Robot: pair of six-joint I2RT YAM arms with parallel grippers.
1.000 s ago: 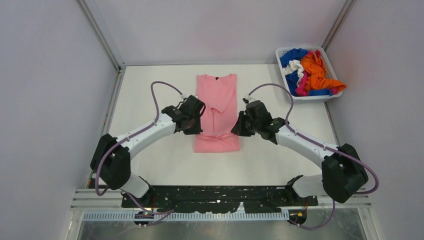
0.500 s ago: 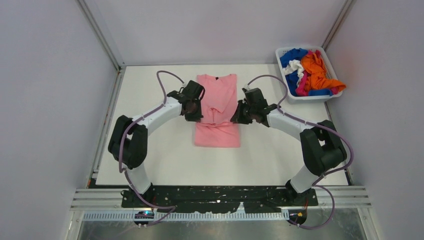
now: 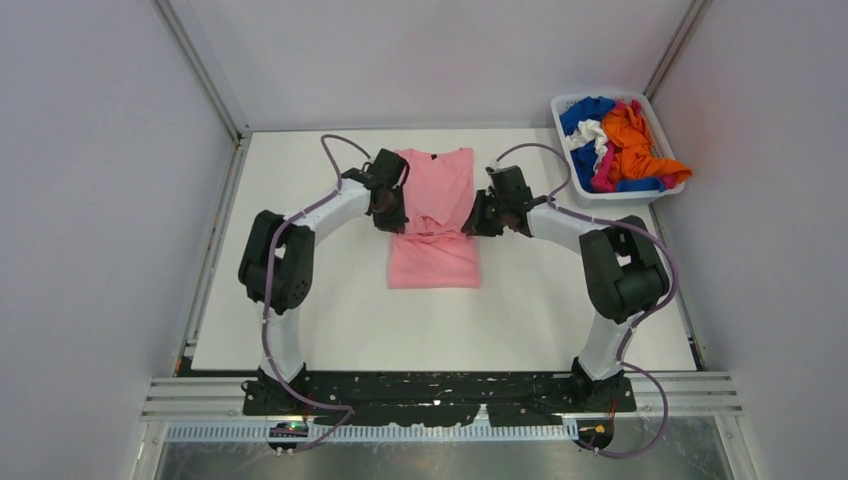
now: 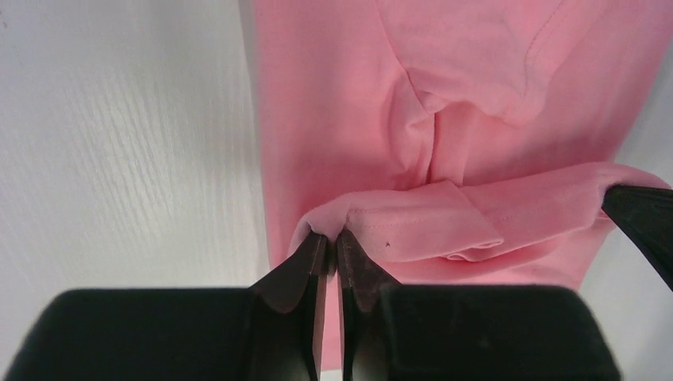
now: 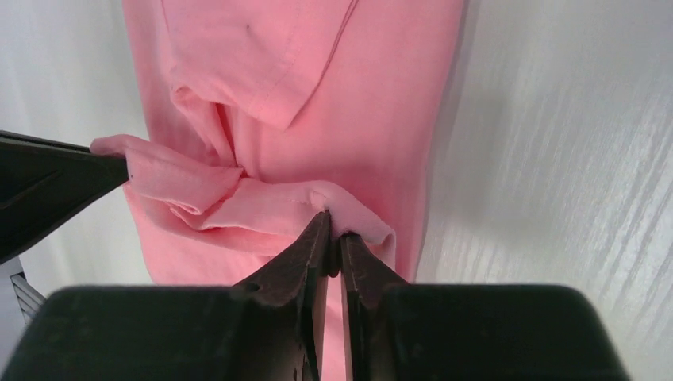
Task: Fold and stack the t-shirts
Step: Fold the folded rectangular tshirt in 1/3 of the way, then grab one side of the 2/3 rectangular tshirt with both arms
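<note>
You've got L gripper (image 4: 332,236) & R gripper (image 5: 333,216) each clamped on the light pink tee (image 3: 435,262), centre of the table (image 3: 330,310). In the last sec they've hauled its near hem (image 4: 444,216) twd the collar (image 3: 434,156), so the fold looks approx half done.

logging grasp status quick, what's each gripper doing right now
left gripper: shut, pinching an edge of the light pink t-shirt.
right gripper: shut, pinching the same shirt's edge.

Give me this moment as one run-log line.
phase: hem fold | left fingers: shut on light pink t-shirt hem | right fingers: shut on same hem | basket: other shirts inside
</note>
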